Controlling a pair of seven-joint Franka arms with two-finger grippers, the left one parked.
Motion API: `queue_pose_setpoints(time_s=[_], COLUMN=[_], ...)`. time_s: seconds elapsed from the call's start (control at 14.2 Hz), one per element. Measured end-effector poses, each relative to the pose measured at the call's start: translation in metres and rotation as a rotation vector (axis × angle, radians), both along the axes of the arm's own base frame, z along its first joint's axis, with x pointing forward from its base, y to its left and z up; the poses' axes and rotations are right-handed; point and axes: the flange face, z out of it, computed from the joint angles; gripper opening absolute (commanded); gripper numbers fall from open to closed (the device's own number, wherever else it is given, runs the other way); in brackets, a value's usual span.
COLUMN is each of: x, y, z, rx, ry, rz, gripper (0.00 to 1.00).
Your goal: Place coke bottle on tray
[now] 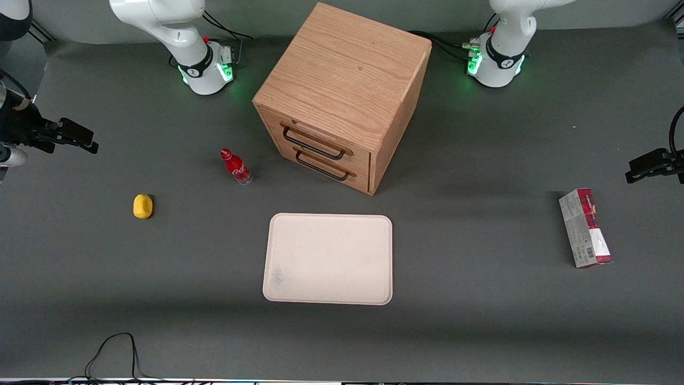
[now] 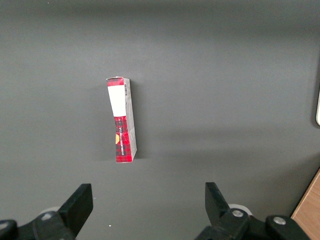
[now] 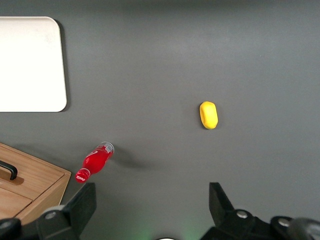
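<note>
Jaws (image 3: pixel 150 207) apart, nothing between them; they hang high over the bench (image 1: pixel 481 331) at the working arm's end, well clear of everything.

Bottle (image 1: pixel 235 167) upright on the bench beside the cabinet (image 1: pixel 342 96), near its drawer-front corner, untouched. Lemon-yellow lump (image 1: pixel 142 206) sits nearer the working arm's edge, apart from the bottle.

Tray (image 1: pixel 331 267) bare, mid-bench, nearer the front edge than the bottle; grey smudge on it.

Carton (image 1: pixel 585 229) toward the parked arm's end.

Progress: nil so far. Left to do, by my read: approach, grip bottle, lift, carry to tray, release.
</note>
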Motion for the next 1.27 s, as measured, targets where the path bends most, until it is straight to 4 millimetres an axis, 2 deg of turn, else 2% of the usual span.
queue_pose_setpoints(time_s=[0.92, 1.27], x=[-0.001, -0.011], y=[0.002, 0.028], z=[-0.003, 0.006], rx=[0.0, 0.003], ry=[0.011, -0.002], rz=[0.003, 0.047], gripper=[1.0, 1.0])
